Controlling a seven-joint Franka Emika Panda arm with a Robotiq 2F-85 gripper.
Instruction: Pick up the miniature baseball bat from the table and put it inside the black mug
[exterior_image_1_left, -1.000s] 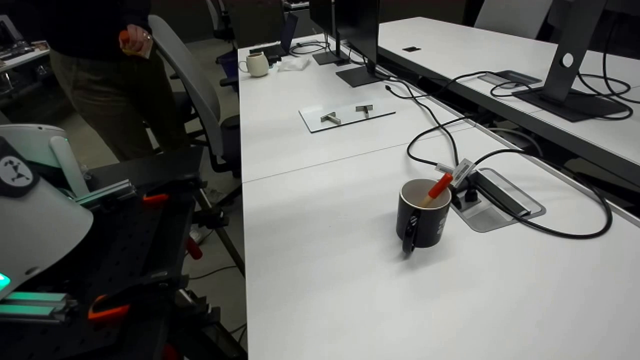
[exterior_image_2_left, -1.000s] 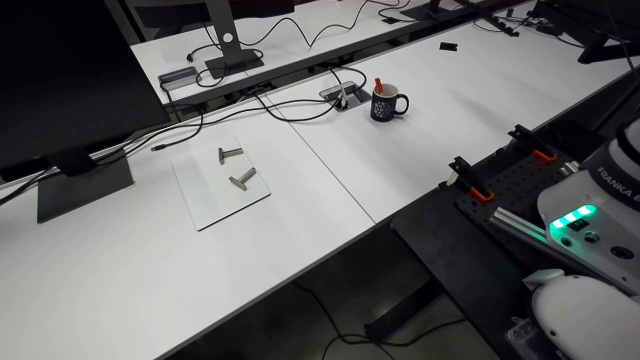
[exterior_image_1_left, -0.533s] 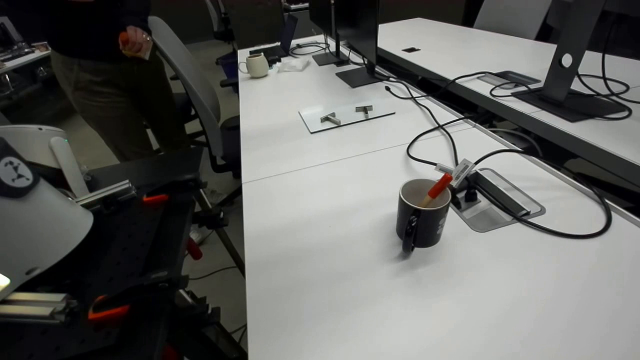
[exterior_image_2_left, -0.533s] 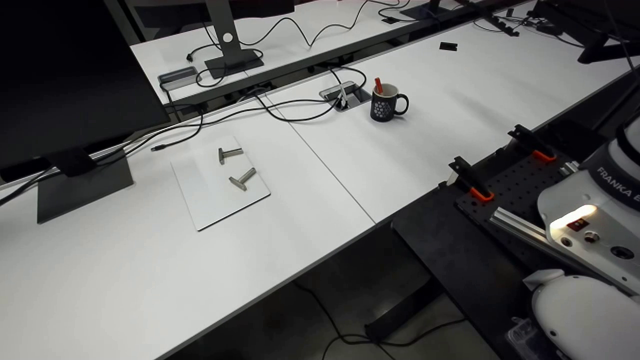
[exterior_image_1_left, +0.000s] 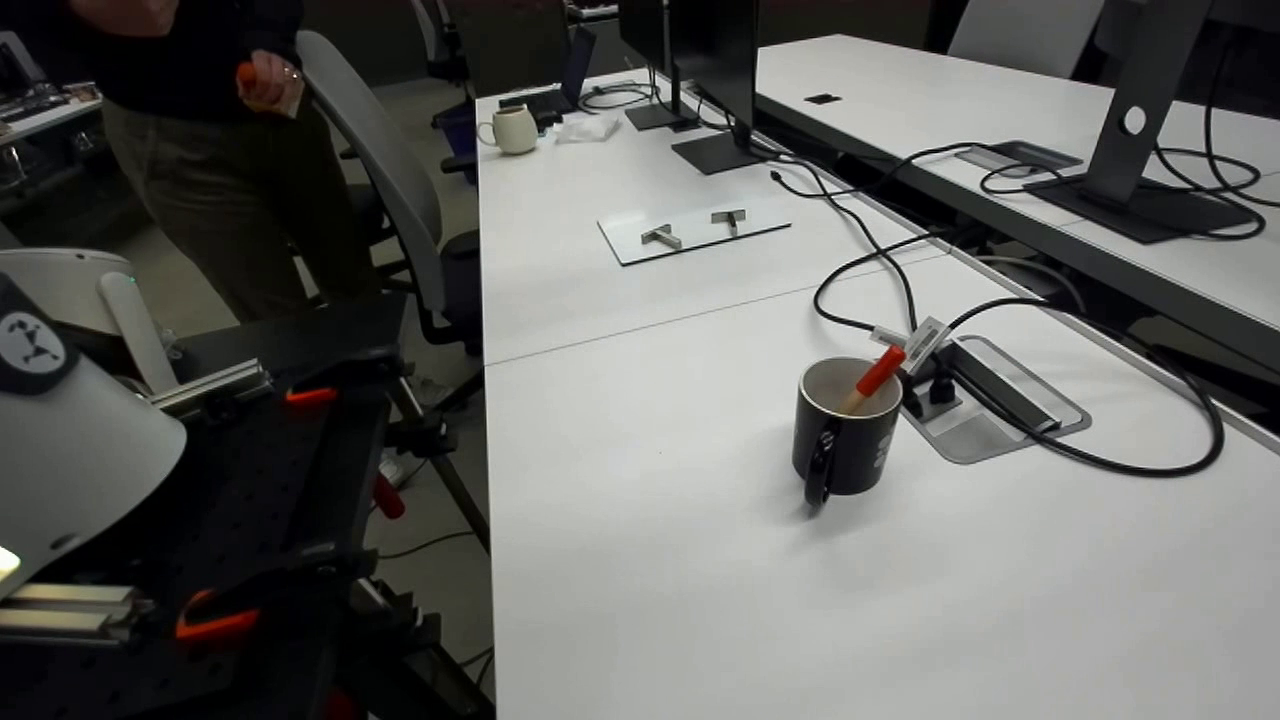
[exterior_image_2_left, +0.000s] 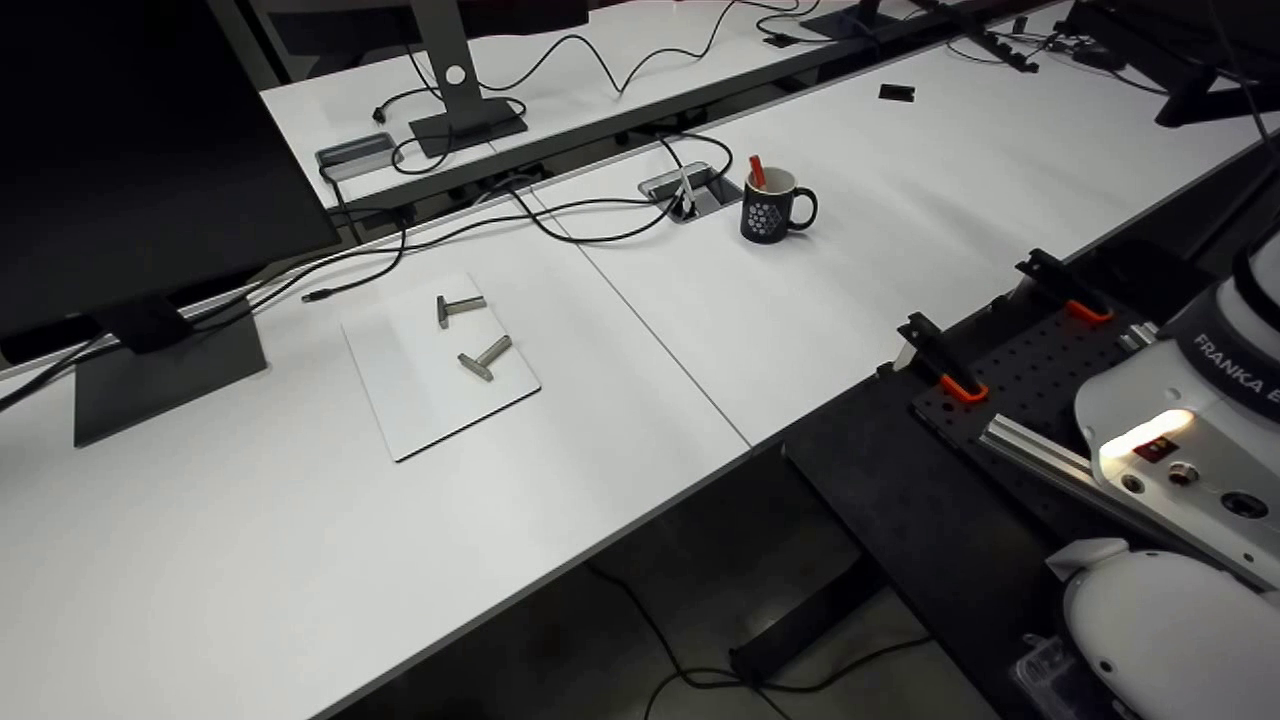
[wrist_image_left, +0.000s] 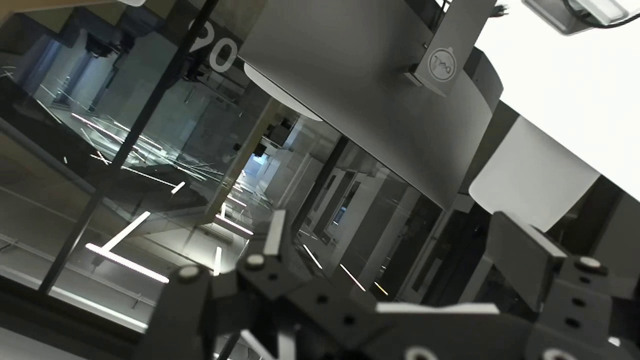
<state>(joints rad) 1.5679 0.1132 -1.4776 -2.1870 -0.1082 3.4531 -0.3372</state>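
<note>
The black mug (exterior_image_1_left: 838, 455) stands upright on the white table (exterior_image_1_left: 640, 560), its handle turned toward the near side in that exterior view. Inside it leans the miniature baseball bat (exterior_image_1_left: 879, 373), with its red end sticking up past the rim and a bit of tan wood showing below. The mug (exterior_image_2_left: 765, 218) and the bat's red end (exterior_image_2_left: 757, 172) also appear in another exterior view. My gripper (wrist_image_left: 400, 245) shows only in the wrist view, its jaws spread wide with nothing between them. It points at the room, well away from the mug, which is out of that view.
Black cables and a cable box (exterior_image_1_left: 985, 395) lie close beside the mug. Farther along the table are a thin white board (exterior_image_2_left: 420, 400) with two metal T-shaped pieces and monitors (exterior_image_1_left: 715, 70). A person (exterior_image_1_left: 200, 180) stands by a chair. Clamps (exterior_image_2_left: 940, 355) hold the arm's base.
The light on the arm's base has gone from green to white. The person's arm has come into view at the top left. The mug and bat have stayed put.
</note>
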